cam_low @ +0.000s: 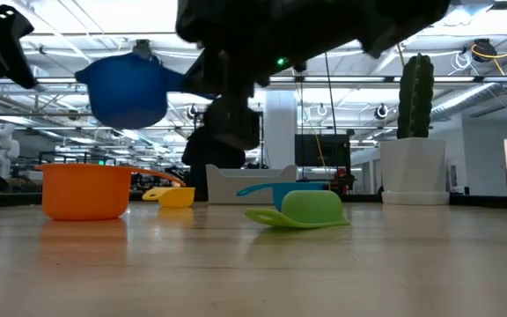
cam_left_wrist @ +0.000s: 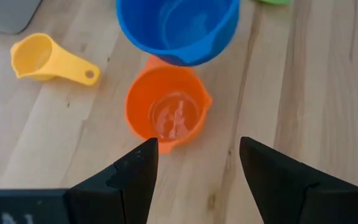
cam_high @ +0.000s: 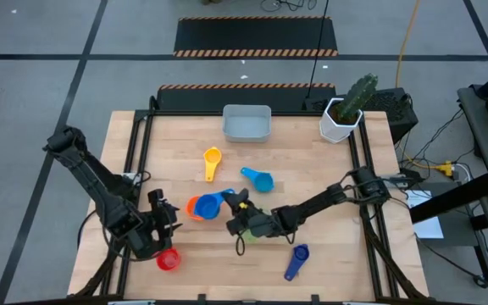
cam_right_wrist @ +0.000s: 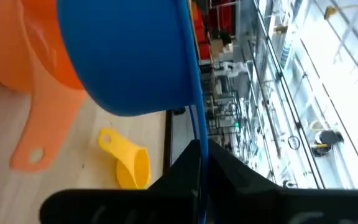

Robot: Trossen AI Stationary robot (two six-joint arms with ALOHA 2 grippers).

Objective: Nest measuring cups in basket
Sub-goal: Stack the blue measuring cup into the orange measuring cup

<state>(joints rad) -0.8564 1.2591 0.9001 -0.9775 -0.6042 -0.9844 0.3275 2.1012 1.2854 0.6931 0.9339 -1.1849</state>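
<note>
Right gripper (cam_high: 237,203) is clamped on the blue cup (cam_low: 128,90) by its handle, holding it in the air just above the orange cup (cam_high: 195,207). Left gripper (cam_high: 166,222), fingers apart, sits beside the orange cup, red cup (cam_high: 169,260) apparently just past it. Basket (cam_high: 246,124) is well beyond the orange cup, at the table's far edge.

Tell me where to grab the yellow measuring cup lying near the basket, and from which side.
Take the yellow measuring cup by its short flat handle, coming straight down from above. It lies alone on the table, bowl toward the basket and handle pointing toward the front, with bare wood on both sides for the fingers. The handle is probably easier to pinch than the rounded bowl.
</note>
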